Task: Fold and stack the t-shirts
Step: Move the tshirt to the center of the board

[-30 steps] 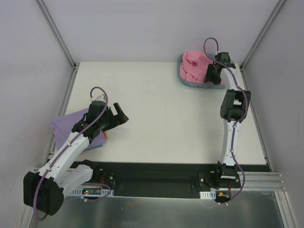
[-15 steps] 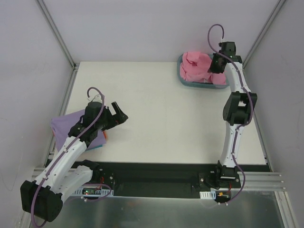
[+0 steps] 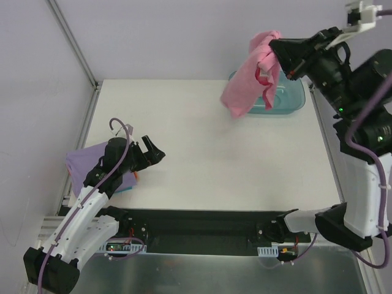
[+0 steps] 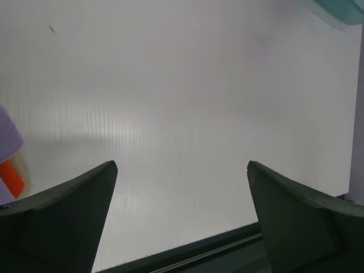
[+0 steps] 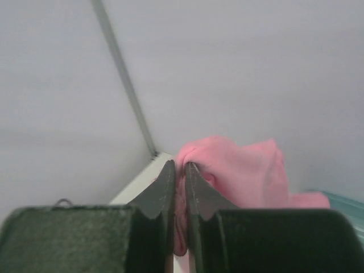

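Observation:
My right gripper (image 3: 278, 48) is raised high at the back right and is shut on the pink t-shirt (image 3: 248, 76), which hangs bunched from it above the table's far side. In the right wrist view the pink cloth (image 5: 244, 170) is pinched between the closed fingers (image 5: 166, 187). The lavender t-shirt (image 3: 82, 162) lies folded at the table's left edge, partly under my left arm. My left gripper (image 3: 154, 149) is open and empty, held just right of the lavender shirt; its view shows only bare table (image 4: 182, 114) between the fingers (image 4: 74, 210).
The teal plastic tub (image 3: 288, 98) stands at the back right corner, behind the hanging pink shirt; its corner shows in the left wrist view (image 4: 341, 8). Folded orange and teal shirts lie beneath the lavender shirt. White walls enclose the table on three sides.
My right gripper has lifted the pink t-shirt up out of the tub, and it now hangs high in the air. The left arm has barely shifted.

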Robot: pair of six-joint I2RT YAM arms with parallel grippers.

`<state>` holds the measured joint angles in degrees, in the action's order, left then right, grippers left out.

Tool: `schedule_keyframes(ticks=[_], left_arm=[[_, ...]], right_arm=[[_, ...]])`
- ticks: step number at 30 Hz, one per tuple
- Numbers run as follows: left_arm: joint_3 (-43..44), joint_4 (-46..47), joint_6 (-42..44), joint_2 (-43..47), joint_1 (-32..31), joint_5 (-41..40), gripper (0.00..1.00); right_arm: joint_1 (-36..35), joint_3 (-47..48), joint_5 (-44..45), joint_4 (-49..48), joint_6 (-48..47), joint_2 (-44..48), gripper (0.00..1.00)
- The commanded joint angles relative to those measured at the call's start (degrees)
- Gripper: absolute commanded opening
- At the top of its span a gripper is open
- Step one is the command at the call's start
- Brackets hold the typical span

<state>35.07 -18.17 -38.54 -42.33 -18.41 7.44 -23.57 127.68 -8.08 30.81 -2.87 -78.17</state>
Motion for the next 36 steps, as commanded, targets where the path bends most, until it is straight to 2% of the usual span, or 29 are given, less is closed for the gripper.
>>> schedule_keyframes(ticks=[1,7,10,12,13,16,17,19,20,21,22,23,24,27,30,31,33,34,36], left_arm=[[-1.7,1.4,-1.4,2.9,-0.3,-0.2,0.99],[-2.5,1.2,-1.9,3.1,-0.3,0.8,0.99],[-2.6,0.6,-2.1,3.1,-0.3,0.0,0.99],[-2.6,0.2,-2.2,3.2,-0.3,-0.8,0.99],[-2.6,0.0,-2.4,3.0,-0.4,-1.8,0.99],[-2.1,-1.9,-2.8,2.7,-0.3,-4.9,0.99],[-1.7,-3.7,-3.1,2.7,-0.3,-6.0,0.99],[-1.4,-4.9,-3.9,2.2,-0.3,-8.7,0.99],[-1.1,-6.1,-4.0,2.0,-0.3,-10.2,0.99],[-0.8,-6.3,-3.9,1.6,-0.3,-10.4,0.99],[-0.6,-6.7,-3.7,0.9,-0.3,-10.4,0.99],[-0.4,-6.9,-3.6,0.6,-0.3,-10.3,0.99],[-0.4,-7.3,-3.6,0.2,-0.3,-10.1,0.99],[-0.5,-7.7,-3.9,-1.7,-0.3,-9.8,0.99],[-0.3,-8.0,-4.0,-3.2,-0.3,-8.9,0.99],[-0.4,-8.2,-4.1,-3.4,-0.3,-8.7,0.99],[-0.7,-8.3,-4.4,-3.3,-0.3,-8.4,0.99],[-1.1,-8.7,-4.4,-3.0,-0.3,-8.6,0.99],[-1.5,-9.6,-4.7,-2.3,-0.3,-8.9,0.99]], right_arm=[[-4.8,0.9,-7.0,-3.6,6.0,0.4,0.01],[-5.4,-0.9,-11.0,-6.6,9.9,0.9,0.02],[-5.4,-4.7,-7.7,-5.1,7.5,1.3,0.04],[-5.3,-8.6,-2.3,-4.1,3.9,2.3,0.06],[-5.4,-16.6,0.1,-4.7,3.4,4.8,0.08],[-5.1,-30.6,10.9,-6.9,-3.3,10.7,0.14],[-4.1,-40.2,18.4,-6.8,-3.6,12.0,0.15],[-1.8,-49.2,24.4,-7.3,-1.8,14.4,0.26],[2.5,-57.8,26.4,-7.3,-0.1,14.3,0.32],[5.1,-60.9,26.2,-6.9,2.8,13.7,0.54],[7.6,-63.5,25.4,-5.9,5.7,11.1,0.70],[11.4,-64.6,23.7,-4.5,6.9,9.6,0.83],[12.2,-65.0,24.8,-1.2,7.8,8.0,0.99],[10.3,-62.3,30.0,2.9,6.2,4.1,0.97],[4.2,-59.8,31.1,5.1,4.4,4.6,0.97],[0.3,-59.7,28.9,5.2,3.8,5.0,0.97],[-3.0,-60.3,22.4,3.6,3.8,5.8,0.97],[-6.3,-62.7,13.4,2.1,4.5,6.1,0.97],[-10.1,-65.5,5.7,-4.0,6.6,5.6,0.97]])
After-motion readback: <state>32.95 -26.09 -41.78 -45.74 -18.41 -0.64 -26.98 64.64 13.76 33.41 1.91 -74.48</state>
